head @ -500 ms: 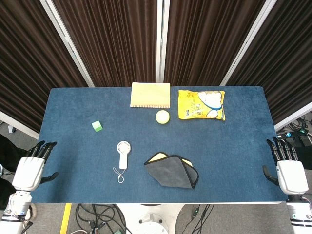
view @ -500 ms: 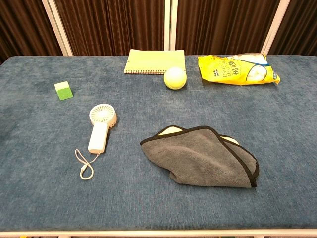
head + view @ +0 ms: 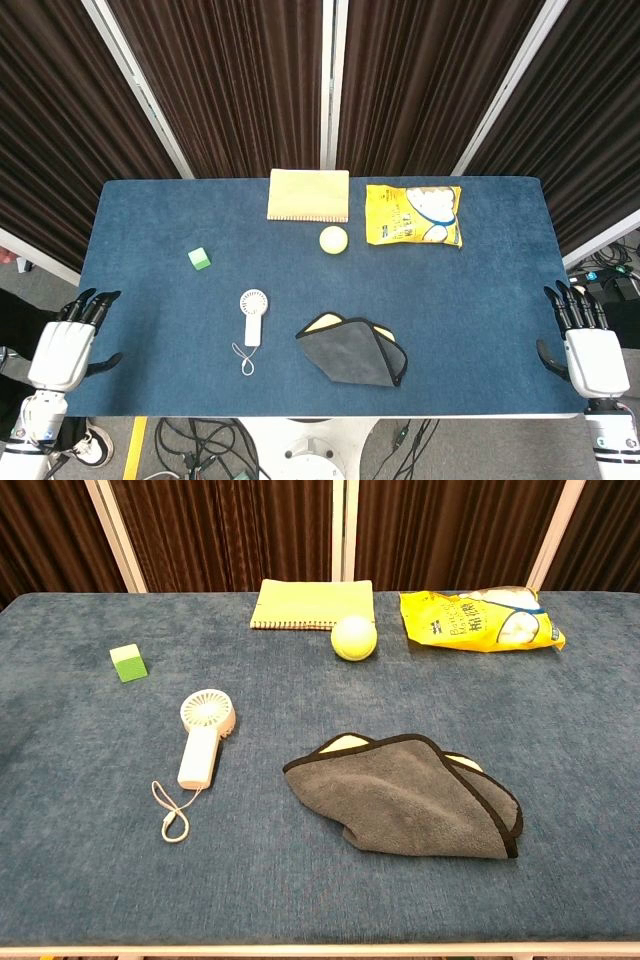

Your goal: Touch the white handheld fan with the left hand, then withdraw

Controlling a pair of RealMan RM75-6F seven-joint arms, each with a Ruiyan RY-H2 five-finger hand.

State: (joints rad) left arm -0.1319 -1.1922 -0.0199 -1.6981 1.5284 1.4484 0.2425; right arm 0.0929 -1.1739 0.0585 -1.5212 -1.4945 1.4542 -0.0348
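The white handheld fan (image 3: 253,315) lies flat on the blue table (image 3: 480,290), round head away from me, wrist cord trailing toward the front edge; the chest view shows the fan (image 3: 203,736) left of centre. My left hand (image 3: 66,347) hangs at the table's front left corner, fingers apart, holding nothing, well to the left of the fan. Off the front right corner my right hand (image 3: 588,348) is likewise open and empty. Neither hand appears in the chest view.
A grey folded cloth (image 3: 355,350) lies right of the fan. A small green block (image 3: 199,259) sits to its far left. At the back are a yellow notebook (image 3: 309,194), a yellow-green ball (image 3: 333,239) and a yellow snack bag (image 3: 413,214).
Both hands have shifted very slightly; the objects on the table have not moved.
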